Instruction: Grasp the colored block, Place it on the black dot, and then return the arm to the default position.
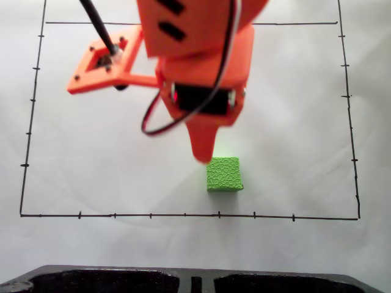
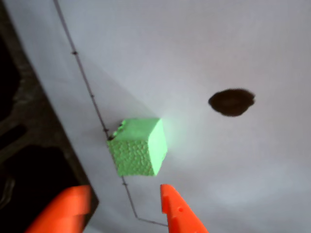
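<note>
The orange 3D-printed plastic arm [image 1: 201,36] carries a black servo and a square camera frame with screws. Black and red-white cables loop beside its pointed orange finger [image 1: 202,143].

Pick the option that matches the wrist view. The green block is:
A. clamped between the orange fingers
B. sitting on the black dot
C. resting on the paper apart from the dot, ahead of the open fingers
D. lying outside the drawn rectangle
C: in the wrist view the green block rests on the paper, clear of the black dot, beyond the open gripper.
</note>
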Robot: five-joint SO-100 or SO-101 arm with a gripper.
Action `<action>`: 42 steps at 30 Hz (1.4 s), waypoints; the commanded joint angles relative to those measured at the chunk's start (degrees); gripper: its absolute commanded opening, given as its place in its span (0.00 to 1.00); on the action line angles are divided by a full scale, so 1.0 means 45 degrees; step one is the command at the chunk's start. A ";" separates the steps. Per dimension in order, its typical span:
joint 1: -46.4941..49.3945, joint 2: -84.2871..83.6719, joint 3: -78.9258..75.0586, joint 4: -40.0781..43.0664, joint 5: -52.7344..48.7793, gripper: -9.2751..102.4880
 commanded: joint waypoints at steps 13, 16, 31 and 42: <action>-0.0410 -0.2441 -0.1875 -0.0020 0.0898 0.40; -0.0547 -0.2871 -0.2090 0.0000 0.0840 0.40; -0.0879 -0.5176 -0.3750 0.0391 0.0117 0.41; -0.1055 -0.6152 -0.4609 0.0762 0.0059 0.40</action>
